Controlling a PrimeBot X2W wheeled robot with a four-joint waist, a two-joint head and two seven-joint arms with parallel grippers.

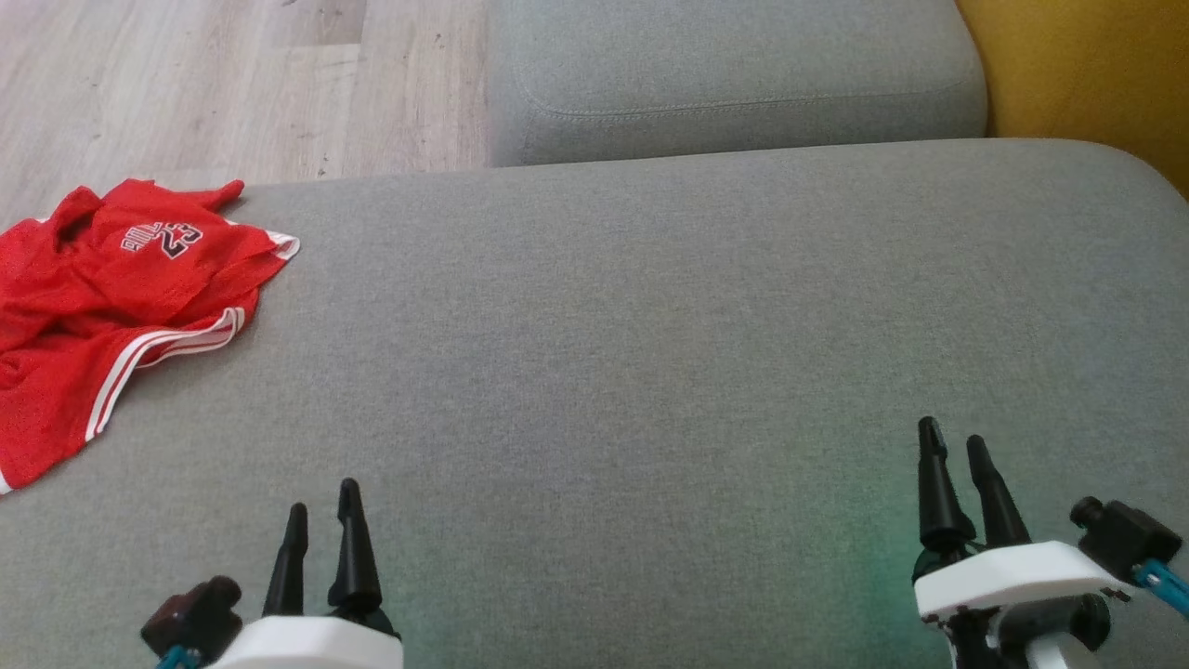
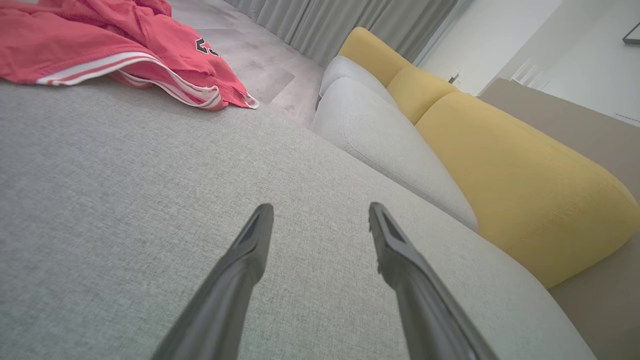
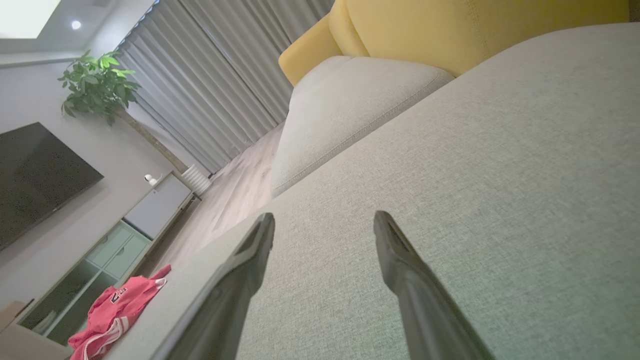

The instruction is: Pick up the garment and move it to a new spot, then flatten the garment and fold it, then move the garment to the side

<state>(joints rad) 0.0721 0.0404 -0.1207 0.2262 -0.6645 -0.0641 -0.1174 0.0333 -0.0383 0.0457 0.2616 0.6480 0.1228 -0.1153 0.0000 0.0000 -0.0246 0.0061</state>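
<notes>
Wide apart at the jaws, and empty, on the left gripper [image 1: 322, 497]; same on the right gripper [image 1: 951, 432]. Poised low over the near edge of the grey seat cushion [image 1: 650, 325], well apart from each other. Looks wholly unstarted: no lift, no move to a new spot, no flattening, no fold, no setting aside. Off by the cushion's far left corner, well away from both: the garment [image 1: 111, 307], red mesh with white stripe trim and a number print, crumpled and creased over itself.
</notes>
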